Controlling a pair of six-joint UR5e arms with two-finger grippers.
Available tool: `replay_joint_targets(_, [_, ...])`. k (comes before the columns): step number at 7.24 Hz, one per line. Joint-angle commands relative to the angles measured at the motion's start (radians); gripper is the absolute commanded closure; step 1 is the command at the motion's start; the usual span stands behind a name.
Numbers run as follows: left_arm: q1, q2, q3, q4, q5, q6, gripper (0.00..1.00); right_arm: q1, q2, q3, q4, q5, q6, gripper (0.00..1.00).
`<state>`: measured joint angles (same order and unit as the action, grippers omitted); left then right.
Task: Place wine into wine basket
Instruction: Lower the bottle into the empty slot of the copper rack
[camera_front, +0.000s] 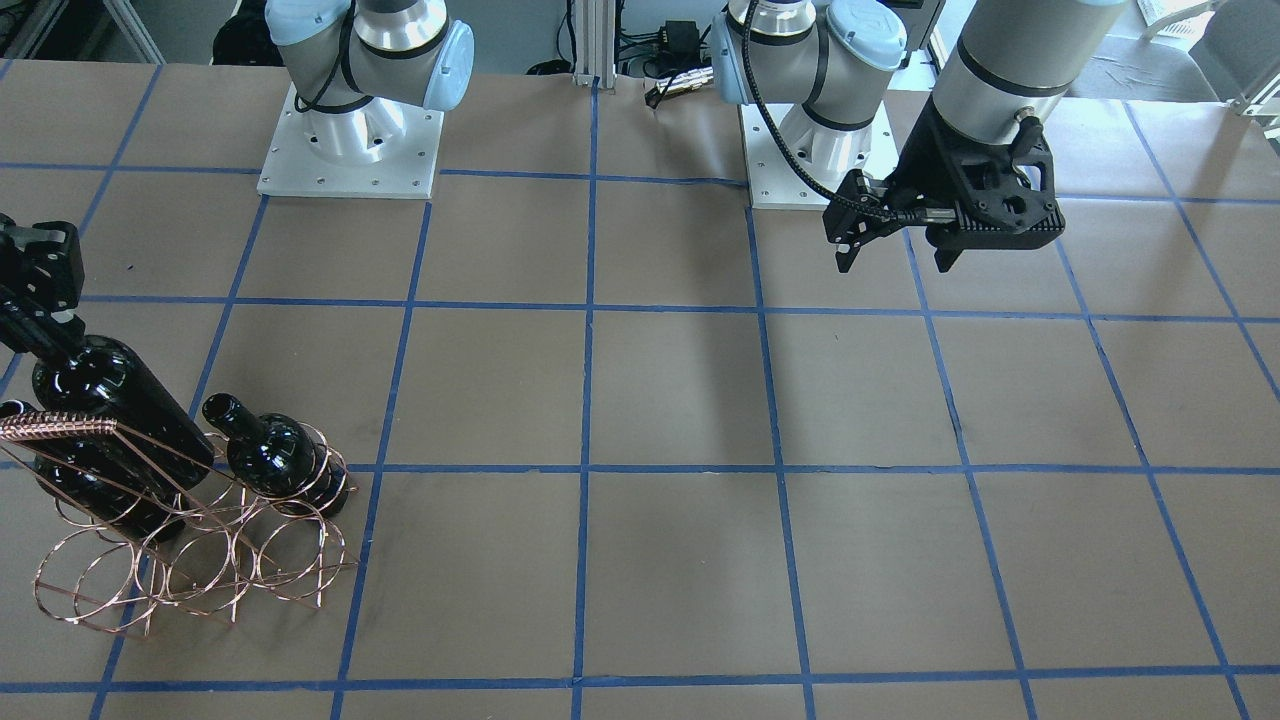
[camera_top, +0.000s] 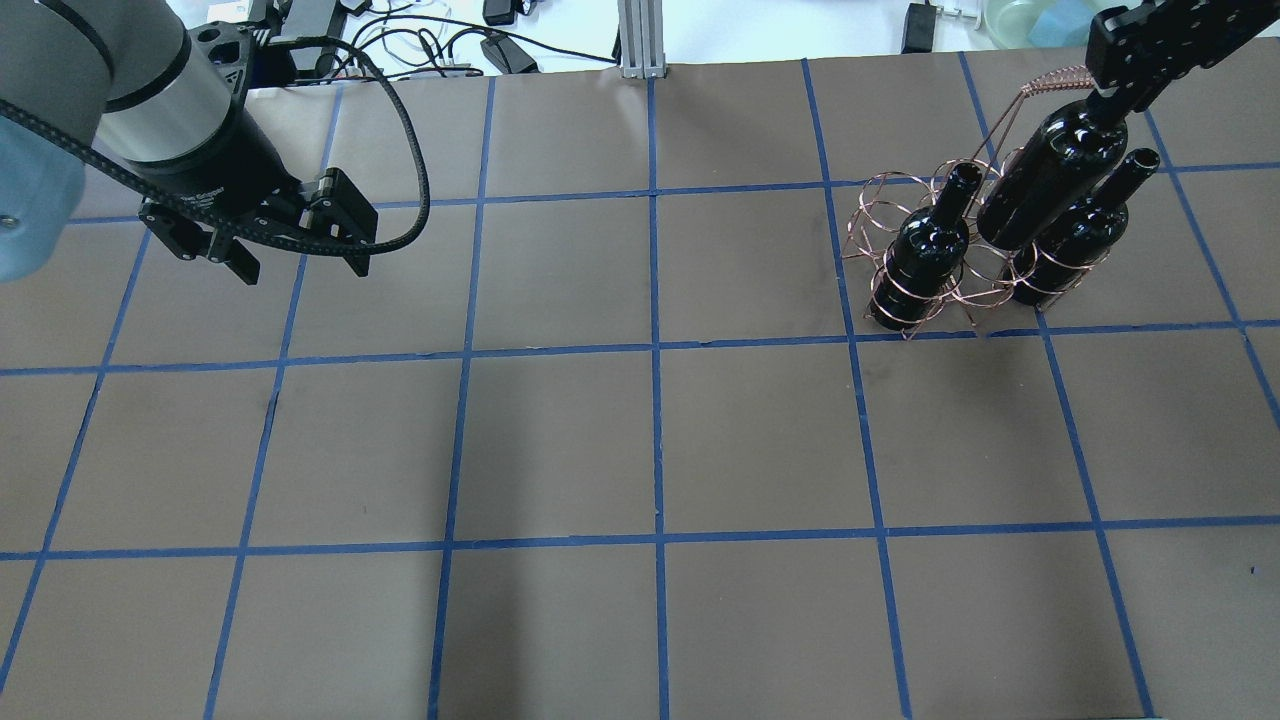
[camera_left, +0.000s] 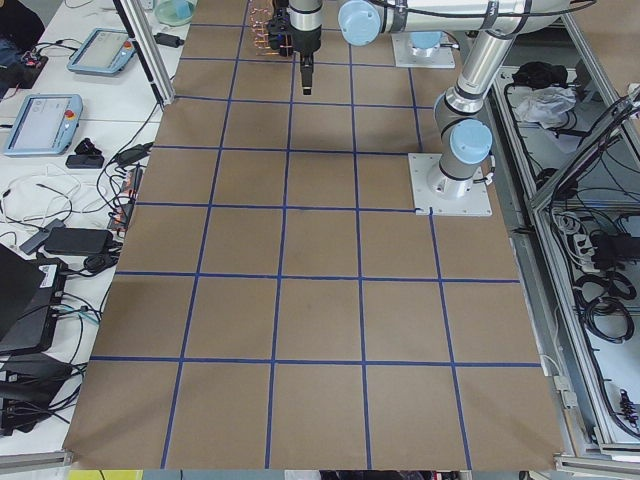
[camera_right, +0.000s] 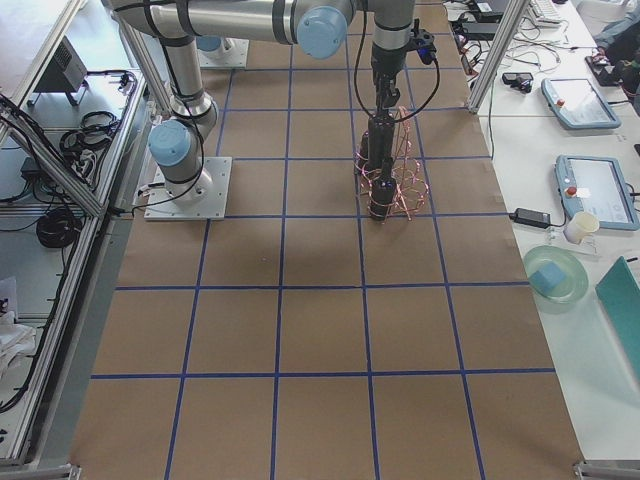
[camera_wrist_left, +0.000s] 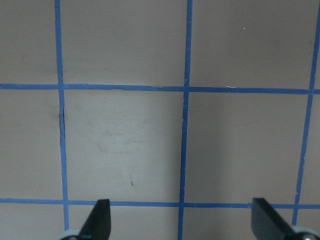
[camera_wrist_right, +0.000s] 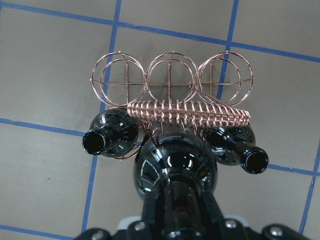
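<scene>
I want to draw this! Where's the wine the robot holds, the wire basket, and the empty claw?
the wine (camera_top: 1045, 182): overhead view, on its glossy body.
the wine basket (camera_wrist_right: 200, 114): right wrist view, on its twisted handle.
left gripper (camera_top: 302, 266): overhead view, midway between its open fingertips.

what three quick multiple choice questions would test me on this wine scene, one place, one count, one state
1. Where is the wine held by the right gripper?
A. between the two other bottles, at the wine basket
B. flat on the table
C. on a robot base
2. How many dark bottles show?
A. two
B. three
C. five
3. How is the left gripper?
A. open, empty
B. shut on a bottle
C. shut on the handle

1 A, the right wrist view shows it between them; 2 B, two seated plus the held one; 3 A, its jaws stand apart over bare table.
</scene>
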<state>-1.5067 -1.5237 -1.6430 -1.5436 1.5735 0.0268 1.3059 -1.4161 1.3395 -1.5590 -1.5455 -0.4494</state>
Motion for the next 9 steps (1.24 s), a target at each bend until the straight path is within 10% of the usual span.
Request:
replay_joint_targets(1, [0.000, 0.002, -0.001, 0.000, -0.001, 0.002, 0.00, 0.006, 0.025, 0.003, -0.019, -0.010, -0.006, 1.00])
replay_joint_targets(9, [-0.001, 0.033, -0.001, -0.006, 0.000, 0.001, 0.00, 0.004, 0.032, 0.015, -0.019, -0.004, -0.008, 1.00])
